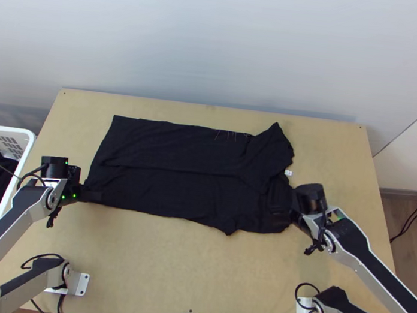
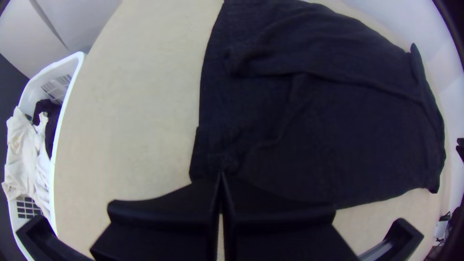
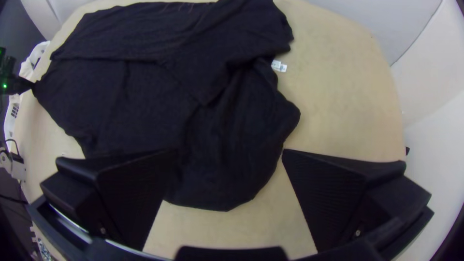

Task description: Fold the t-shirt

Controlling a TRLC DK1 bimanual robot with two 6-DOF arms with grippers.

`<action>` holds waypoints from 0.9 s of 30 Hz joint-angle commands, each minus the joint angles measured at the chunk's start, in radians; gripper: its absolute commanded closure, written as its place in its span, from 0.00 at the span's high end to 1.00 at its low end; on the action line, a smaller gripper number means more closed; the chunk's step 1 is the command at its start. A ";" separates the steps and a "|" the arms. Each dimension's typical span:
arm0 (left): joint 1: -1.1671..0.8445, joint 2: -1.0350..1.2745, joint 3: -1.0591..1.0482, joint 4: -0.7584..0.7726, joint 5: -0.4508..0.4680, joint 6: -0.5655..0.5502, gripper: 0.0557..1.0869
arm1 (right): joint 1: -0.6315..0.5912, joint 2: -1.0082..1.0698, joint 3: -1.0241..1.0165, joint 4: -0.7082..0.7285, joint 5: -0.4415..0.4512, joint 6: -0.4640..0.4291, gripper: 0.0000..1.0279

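- T-shirt (image 1: pixel 162 190) lies across the middle of the tabletop (image 1: pixel 153 271), hem towards the left edge and label (image 3: pixel 279 66) towards the right edge.
- Its side nearer the far edge is layered over in a long strip, I'd judge the first side fold; one corner of cloth points towards the far right corner.
- And here's my left gripper (image 2: pixel 221 175), at the shirt's corner nearest the tabletop's near left corner: fingers together, pinching the cloth. Sensible hold, I reckon, since that hem corner leads the second side fold.
- Over on the right, my right gripper (image 3: pixel 230 151) has its fingers spread wide, nothing between them, above the shirt's end on the near side. My read: it's wide so it can take a good bite of the shoulder or sleeve.
- So I'd want that second hold next, then both ends lifted together towards the far edge; from one end alone, the cloth could twist or bunch.
- Beside the tabletop's left edge sits the basket (image 1: pixel 28 139), other clothes inside.
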 commanded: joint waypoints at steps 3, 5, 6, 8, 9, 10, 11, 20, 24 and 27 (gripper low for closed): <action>-0.009 -0.034 0.008 0.008 0.003 -0.029 0.04 | 0.021 0.020 -0.109 0.017 -0.003 0.069 0.94; -0.009 -0.037 0.013 0.008 0.003 -0.032 0.04 | 0.021 0.031 -0.126 0.020 -0.003 0.074 0.94; -0.009 -0.040 0.016 0.008 0.003 -0.032 0.04 | 0.020 0.033 -0.135 0.022 -0.003 0.074 0.94; -0.011 -0.048 0.021 0.008 0.003 -0.040 0.04 | 0.011 0.034 -0.155 0.039 -0.003 0.072 0.94; -0.012 -0.049 0.024 0.004 0.003 -0.040 0.04 | 0.005 0.037 -0.162 0.043 -0.003 0.072 0.94; -0.012 -0.051 0.027 0.004 0.003 -0.040 0.04 | 0.000 0.039 -0.169 0.051 -0.003 0.074 0.94; -0.015 -0.052 0.028 0.003 0.002 -0.040 0.04 | -0.005 0.045 -0.175 0.063 -0.004 0.072 0.94; -0.019 -0.051 0.037 -0.003 0.000 -0.040 0.04 | 0.005 0.128 -0.182 0.115 -0.004 0.094 0.94; -0.015 -0.060 0.034 -0.009 -0.001 -0.037 0.04 | 0.028 0.154 -0.162 0.135 -0.004 0.102 0.88; -0.009 -0.066 0.033 -0.015 -0.001 -0.032 0.04 | 0.052 0.168 -0.153 0.135 -0.004 0.120 0.84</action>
